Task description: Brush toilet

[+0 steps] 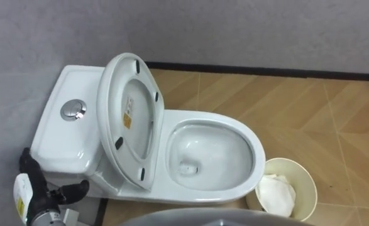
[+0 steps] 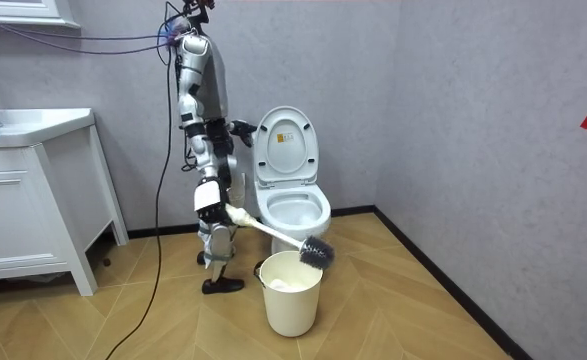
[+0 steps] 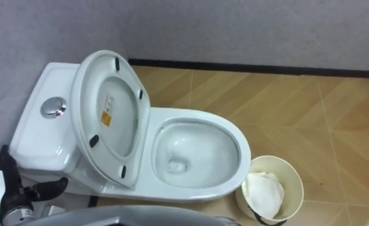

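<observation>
The white toilet (image 1: pixel 212 154) stands with seat and lid (image 1: pixel 131 119) raised against the tank (image 1: pixel 65 132); its bowl holds a little water. In the room view I stand beside the toilet (image 2: pixel 291 205), facing it. My right hand (image 2: pixel 213 200) is shut on the white handle of the toilet brush (image 2: pixel 273 233). The brush slopes down, and its dark bristle head (image 2: pixel 316 252) hangs out to the side of the cream bucket (image 2: pixel 291 295). My left hand (image 1: pixel 36 185) is low beside the tank, open with the thumb spread, holding nothing.
The bucket (image 1: pixel 297 179) with white paper inside sits on the wood floor right of the bowl. A grey wall with a dark baseboard (image 1: pixel 266 70) runs behind. A white vanity cabinet (image 2: pixel 33 200) stands at the room view's left.
</observation>
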You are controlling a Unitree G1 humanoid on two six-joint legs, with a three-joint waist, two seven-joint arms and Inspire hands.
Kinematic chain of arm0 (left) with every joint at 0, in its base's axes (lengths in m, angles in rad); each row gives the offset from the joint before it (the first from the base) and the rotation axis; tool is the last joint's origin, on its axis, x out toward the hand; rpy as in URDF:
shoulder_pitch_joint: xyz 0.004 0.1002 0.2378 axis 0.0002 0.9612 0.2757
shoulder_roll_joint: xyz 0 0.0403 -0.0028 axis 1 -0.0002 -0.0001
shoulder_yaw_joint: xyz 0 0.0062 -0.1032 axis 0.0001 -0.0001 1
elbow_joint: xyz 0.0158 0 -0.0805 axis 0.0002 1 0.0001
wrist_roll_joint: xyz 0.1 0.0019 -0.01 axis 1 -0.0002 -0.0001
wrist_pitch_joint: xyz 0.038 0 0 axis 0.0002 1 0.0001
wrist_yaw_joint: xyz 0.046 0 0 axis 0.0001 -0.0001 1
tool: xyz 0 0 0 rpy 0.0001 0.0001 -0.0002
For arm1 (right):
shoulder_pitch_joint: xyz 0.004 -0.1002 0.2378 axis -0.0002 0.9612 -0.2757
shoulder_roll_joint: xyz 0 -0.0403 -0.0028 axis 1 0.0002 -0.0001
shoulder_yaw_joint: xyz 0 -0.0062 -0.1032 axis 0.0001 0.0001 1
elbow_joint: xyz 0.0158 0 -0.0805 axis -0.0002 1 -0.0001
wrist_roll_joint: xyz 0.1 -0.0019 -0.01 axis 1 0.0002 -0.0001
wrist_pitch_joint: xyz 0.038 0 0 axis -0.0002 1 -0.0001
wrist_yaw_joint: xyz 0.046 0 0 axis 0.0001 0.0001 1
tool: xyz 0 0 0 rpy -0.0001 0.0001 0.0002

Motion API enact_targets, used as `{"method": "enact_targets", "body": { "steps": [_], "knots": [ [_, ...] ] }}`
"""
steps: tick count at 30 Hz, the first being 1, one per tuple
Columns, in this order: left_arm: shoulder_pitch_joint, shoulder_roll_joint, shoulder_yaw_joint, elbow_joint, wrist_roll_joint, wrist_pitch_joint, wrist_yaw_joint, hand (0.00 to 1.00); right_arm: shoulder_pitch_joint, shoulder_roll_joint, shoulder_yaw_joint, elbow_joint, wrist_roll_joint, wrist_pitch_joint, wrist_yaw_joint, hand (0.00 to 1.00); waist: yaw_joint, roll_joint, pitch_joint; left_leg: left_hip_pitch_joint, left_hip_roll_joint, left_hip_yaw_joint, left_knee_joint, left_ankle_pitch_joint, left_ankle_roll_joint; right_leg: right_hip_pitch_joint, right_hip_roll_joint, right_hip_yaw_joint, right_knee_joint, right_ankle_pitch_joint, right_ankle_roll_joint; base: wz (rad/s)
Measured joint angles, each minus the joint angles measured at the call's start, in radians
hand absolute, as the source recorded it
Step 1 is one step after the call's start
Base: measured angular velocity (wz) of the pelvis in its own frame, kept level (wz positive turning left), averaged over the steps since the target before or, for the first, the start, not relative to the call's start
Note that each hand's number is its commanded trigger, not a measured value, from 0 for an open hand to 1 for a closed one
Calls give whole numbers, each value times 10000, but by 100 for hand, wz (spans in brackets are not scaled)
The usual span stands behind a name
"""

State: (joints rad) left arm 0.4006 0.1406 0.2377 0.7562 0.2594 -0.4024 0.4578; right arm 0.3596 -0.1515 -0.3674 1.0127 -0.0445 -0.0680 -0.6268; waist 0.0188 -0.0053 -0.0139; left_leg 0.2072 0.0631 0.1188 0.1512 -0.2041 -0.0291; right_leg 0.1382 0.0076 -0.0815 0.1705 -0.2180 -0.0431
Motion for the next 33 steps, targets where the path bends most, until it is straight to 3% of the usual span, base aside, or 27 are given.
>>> {"method": "enact_targets", "body": {
  "steps": [4,9,14,16,17,19,33],
  "knots": [
    [-86,280,-5,354,-283,15,-315,0,-66,73,674,-1,-1717,340,170,100,-21,65,0,-39,126,182,-5,24,-44,-103,122,143,22,66,-113,-10],
    [-427,185,-62,753,-914,16,-341,0,-328,87,1130,-1,-3135,506,179,100,-136,176,-2,-40,134,175,-3,67,-108,-103,128,113,67,72,-128,2],
    [-577,145,-62,838,-1126,16,-383,0,-462,91,1514,12,-3576,493,172,98,-134,175,-2,-11,136,192,-2,73,-119,-110,129,114,160,58,-147,0],
    [-586,159,-70,839,-1126,16,-423,0,-498,90,1579,-1,-3901,487,152,4,-134,173,-3,-12,136,220,-2,72,-121,-122,125,127,176,53,-138,0],
    [-591,158,-71,839,-1126,16,-423,0,-488,90,1600,-3,-3982,487,142,0,-134,171,-3,-20,136,242,-1,72,-121,-137,125,134,182,51,-135,0],
    [-601,159,-77,838,-1127,16,-430,0,-470,80,1813,-5,-4066,518,142,0,-133,173,-2,-56,148,470,-1,73,-120,-187,123,144,180,51,-132,0],
    [-718,169,-10,838,-1495,14,-793,0,-443,89,1851,234,-1872,627,754,0,-97,174,-2,-82,156,459,7,101,-164,-193,127,135,181,44,-137,1]
  ]
}}
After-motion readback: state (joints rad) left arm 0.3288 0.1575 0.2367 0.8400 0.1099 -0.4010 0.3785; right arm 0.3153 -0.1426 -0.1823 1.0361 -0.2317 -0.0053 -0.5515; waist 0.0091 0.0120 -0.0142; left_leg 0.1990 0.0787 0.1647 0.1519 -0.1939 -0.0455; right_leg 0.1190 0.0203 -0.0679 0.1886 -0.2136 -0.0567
